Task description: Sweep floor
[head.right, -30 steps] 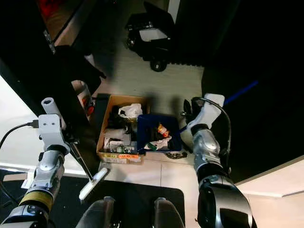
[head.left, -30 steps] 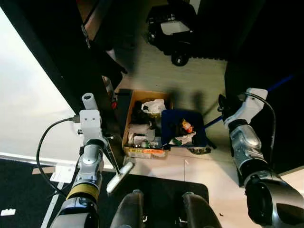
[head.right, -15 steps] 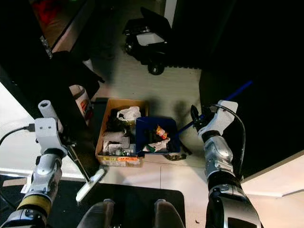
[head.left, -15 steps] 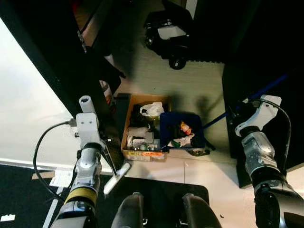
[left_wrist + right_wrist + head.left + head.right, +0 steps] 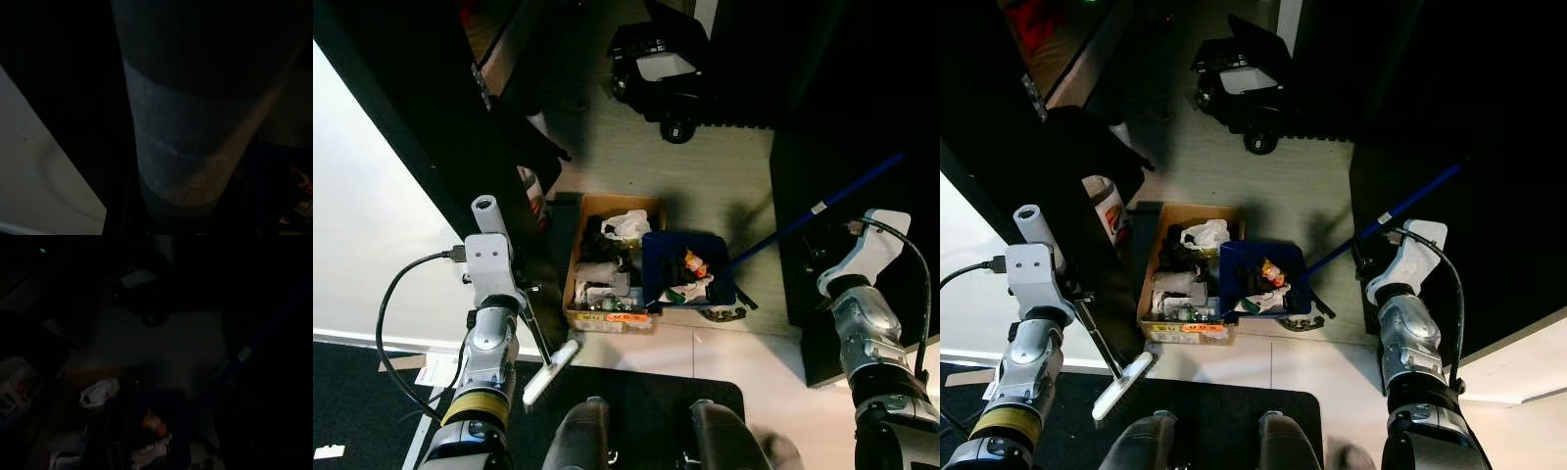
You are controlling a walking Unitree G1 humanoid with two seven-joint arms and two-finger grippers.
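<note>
Floor (image 5: 705,162): pale, finely ribbed matting, with smooth light tiles nearer the robot.
Broom (image 5: 813,208): grey-handled, with a flat white head, at the left gripper.
Other tool: one long, thin blue handle with a pale band, slanting from the dark right side down to the blue bin's edge; its head cannot be made out.
Bins: two, side by side and touching. A tan cardboard box (image 5: 579,257) and a dark blue plastic bin (image 5: 658,251), both full of crumpled white wrappers and coloured scraps.
Cart (image 5: 658,65): one black wheeled unit with a white panel, well beyond the bins.
Left gripper (image 5: 534,308): its fingers cannot be made out; a thin rod with a flat white end (image 5: 551,359) slants down beside this arm.
Right gripper (image 5: 1369,257): lost in shadow beside the blue handle; grip cannot be told.
Left wrist view: a grey banded cylinder (image 5: 195,142), close up, dim.
</note>
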